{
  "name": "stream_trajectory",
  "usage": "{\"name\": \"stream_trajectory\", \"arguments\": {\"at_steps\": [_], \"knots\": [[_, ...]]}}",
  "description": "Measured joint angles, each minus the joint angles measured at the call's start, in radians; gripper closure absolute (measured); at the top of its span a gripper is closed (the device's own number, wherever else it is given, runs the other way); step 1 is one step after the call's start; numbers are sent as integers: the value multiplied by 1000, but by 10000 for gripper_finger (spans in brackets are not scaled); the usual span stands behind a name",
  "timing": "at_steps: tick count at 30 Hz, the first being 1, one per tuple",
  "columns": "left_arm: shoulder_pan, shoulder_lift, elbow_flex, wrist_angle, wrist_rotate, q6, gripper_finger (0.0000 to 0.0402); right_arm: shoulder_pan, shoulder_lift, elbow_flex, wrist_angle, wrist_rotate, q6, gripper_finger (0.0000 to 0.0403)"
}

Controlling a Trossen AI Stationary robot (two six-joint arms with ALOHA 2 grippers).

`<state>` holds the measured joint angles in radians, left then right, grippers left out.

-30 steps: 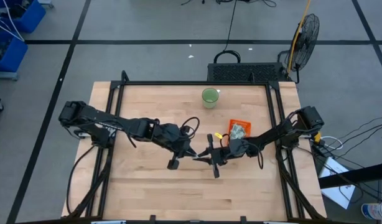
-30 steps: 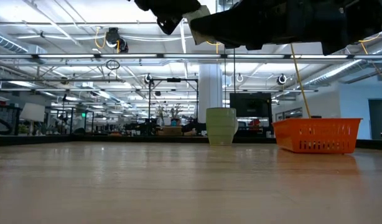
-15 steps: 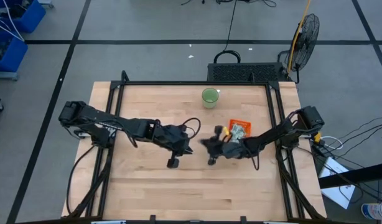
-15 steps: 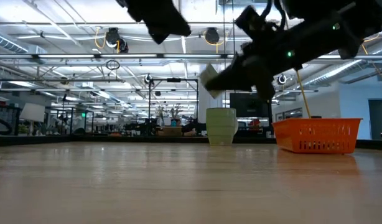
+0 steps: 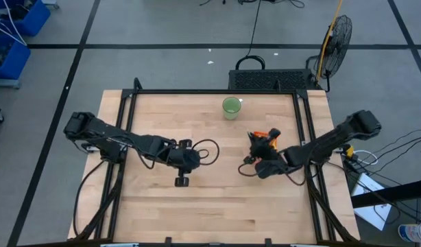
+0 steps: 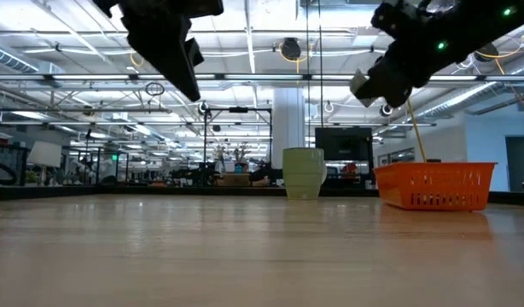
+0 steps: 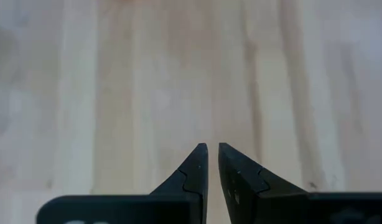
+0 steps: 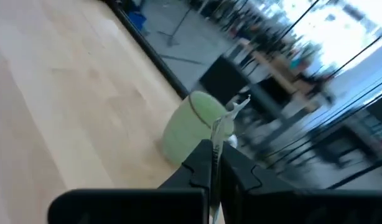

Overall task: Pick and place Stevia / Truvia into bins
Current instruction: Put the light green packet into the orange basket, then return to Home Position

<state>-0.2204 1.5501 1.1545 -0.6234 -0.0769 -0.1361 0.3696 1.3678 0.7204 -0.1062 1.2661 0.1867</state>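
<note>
My right gripper [image 5: 256,140] hangs above the orange bin [image 6: 437,186], shut on one pale Stevia sachet [image 8: 225,124], and points almost level toward the green cup [image 5: 231,108]. In the high view it covers most of the bin [image 5: 272,133], so the bin's contents are hidden. The low view shows the sachet [image 6: 361,83] high above the tabletop at the right gripper [image 6: 370,85]. My left gripper [image 5: 182,180] hovers over bare wood left of the table's middle, slanting down. Its fingertips [image 7: 211,150] stand a narrow gap apart with nothing between them. My right gripper pinches the sachet's lower part [image 8: 214,152] between its two fingers; the sachet shows edge-on there. The fingers point nearly level toward the table's far edge. The sachet's free end [image 8: 236,107] sticks out past the fingertips, lifted clear of table and bin.
The green cup [image 6: 303,173] stands upright near the far edge, left of the bin. Bare wood lies under the left gripper [image 6: 192,85] and across the table's near half. Black frame rails [image 5: 310,171] run along both sides of the table.
The two grippers, close together over the table's middle a second ago, have drawn apart. My right gripper has swung toward the right and far side, over the bin, turning from the left gripper toward the far edge with the sachet. My left gripper has drawn back toward the left edge and sunk a little.
</note>
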Motion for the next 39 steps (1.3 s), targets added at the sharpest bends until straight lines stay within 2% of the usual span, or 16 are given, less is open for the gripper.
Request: {"name": "stream_trajectory", "arguments": {"at_steps": [4,8,10,12,15,19,25,28,32,36,39], "knots": [[-29,0,0,-65,-30,-21,357,-13,-125,0,-245,-155,252,399],[-53,0,0,-103,-49,-24,357,-59,-207,0,-501,-406,568,399],[-58,0,0,-124,-86,-31,357,-80,-214,-10,-579,-523,684,399],[-59,0,0,-145,-134,-46,357,-90,-212,-42,-585,-594,718,399],[-59,0,0,-173,-181,-72,357,-102,-208,-107,-502,-615,680,393],[-59,0,0,-193,-196,-83,357,-122,-208,-173,-378,-614,582,365],[-59,0,0,-194,-196,-83,357,-148,-215,-181,-349,-614,523,312],[-59,-9,0,-217,-200,-78,357,-153,-242,-179,-334,-617,404,294],[-57,-73,0,-336,-225,-126,357,-152,-319,-142,-287,-616,284,284],[-57,-178,1,-519,-325,-280,357,-152,-425,-102,-197,-618,164,283],[-59,-275,1,-688,-381,-332,357,-152,-513,-93,-98,-643,76,285]]}}
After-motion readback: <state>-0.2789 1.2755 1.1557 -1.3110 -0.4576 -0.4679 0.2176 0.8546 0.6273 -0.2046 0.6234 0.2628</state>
